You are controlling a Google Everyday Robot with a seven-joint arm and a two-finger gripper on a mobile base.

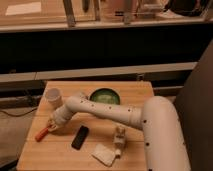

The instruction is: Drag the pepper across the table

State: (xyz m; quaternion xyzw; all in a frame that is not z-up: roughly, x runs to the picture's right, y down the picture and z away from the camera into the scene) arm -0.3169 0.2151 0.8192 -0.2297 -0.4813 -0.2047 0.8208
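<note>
pepper task, single frame. table of pale planks fills the lower middle of the frame. white arm reaches from lower right toward the left side. gripper sits low at the table's left edge, touching the pepper; finger state: cannot tell. pepper: small, slender, orange-red, tapered, lying at lower left, pointing toward the edge. judged light, fairly stiff, smooth-skinned, may roll; press on its thicker middle.
</note>
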